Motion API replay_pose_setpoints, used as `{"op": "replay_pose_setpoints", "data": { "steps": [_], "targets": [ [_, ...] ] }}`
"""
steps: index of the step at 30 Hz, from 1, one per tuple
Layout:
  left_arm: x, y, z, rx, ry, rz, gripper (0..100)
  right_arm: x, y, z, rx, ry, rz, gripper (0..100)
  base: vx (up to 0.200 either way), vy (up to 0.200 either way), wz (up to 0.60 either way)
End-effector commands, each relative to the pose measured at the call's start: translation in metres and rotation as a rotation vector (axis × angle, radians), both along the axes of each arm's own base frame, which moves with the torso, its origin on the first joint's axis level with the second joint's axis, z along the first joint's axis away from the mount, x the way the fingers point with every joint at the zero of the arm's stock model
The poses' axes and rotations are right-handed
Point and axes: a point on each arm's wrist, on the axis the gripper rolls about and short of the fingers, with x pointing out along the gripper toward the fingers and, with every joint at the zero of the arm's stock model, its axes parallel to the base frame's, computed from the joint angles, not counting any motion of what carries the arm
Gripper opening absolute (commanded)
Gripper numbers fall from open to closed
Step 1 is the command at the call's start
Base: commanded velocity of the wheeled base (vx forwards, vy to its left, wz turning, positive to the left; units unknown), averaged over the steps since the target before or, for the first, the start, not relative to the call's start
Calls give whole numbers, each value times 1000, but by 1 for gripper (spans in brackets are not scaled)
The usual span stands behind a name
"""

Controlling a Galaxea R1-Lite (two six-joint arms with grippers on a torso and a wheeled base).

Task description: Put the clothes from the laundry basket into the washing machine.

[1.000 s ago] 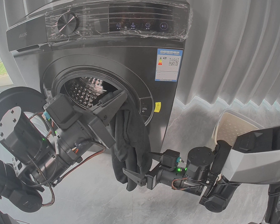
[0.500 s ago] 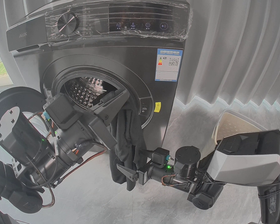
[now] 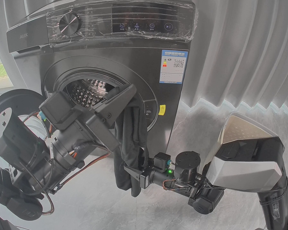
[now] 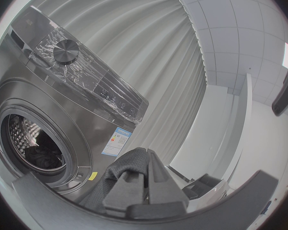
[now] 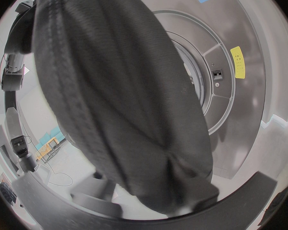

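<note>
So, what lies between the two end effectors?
A dark garment, hanging from the left end effector down to the right end effector; head view.

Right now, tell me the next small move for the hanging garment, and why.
Probably close the right end effector on the lower part of the dark garment: its fingers sit apart on either side of the cloth. The left end effector pinches the top at the drum opening, while most of the cloth hangs outside.
</note>
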Motion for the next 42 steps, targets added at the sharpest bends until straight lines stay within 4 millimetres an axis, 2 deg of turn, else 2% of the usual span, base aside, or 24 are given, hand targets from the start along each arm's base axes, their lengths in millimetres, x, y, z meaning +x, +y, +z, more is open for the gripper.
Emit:
{"op": "replay_pose_setpoints", "data": {
  "steps": [1, 10, 11, 13, 16, 17, 18, 21, 26, 35, 42],
  "targets": [
    [-5, 4, 9, -41, -4, -18, 0, 2, 1, -3, 0, 0, -2, 0, 0, 0, 0],
    [-5, 4, 9, -47, 6, -17, 0, 0, -1, 0, 4, -6, -2, 0, 0, 0, 0],
    [-1, 4, 6, -39, 16, 0, 0, -7, -4, 0, -3, 0, 7, 0, 0, 0, 0],
    [6, 7, 1, -25, 32, 29, 0, -17, -8, 13, 0, -4, 17, 0, 0, 0, 0],
    [17, 9, -7, -3, 51, 68, 0, -42, -17, 34, -3, -3, 53, 0, 0, 0, 0],
    [18, 9, -8, 0, 54, 71, 0, -45, -18, 35, -3, -3, 57, 0, 0, 0, 0],
    [23, 9, -12, 9, 66, 84, 0, -59, -24, 49, 5, -10, 76, 0, 0, 0, 0],
    [30, 11, -19, 30, 77, 112, 0, -83, -35, 68, 13, -19, 112, 0, 0, 0, 0],
    [42, 13, -30, 66, 91, 176, 0, -114, -54, 84, 8, -18, 157, 0, 0, 0, 0],
    [52, 12, -47, 127, 120, 205, 0, -139, -83, 95, 5, -16, 178, 0, 0, 0, 0],
    [55, 9, -60, 158, 134, 215, 0, -143, -89, 106, 36, -42, 193, 0, 0, 0, 0]
  ]
}}
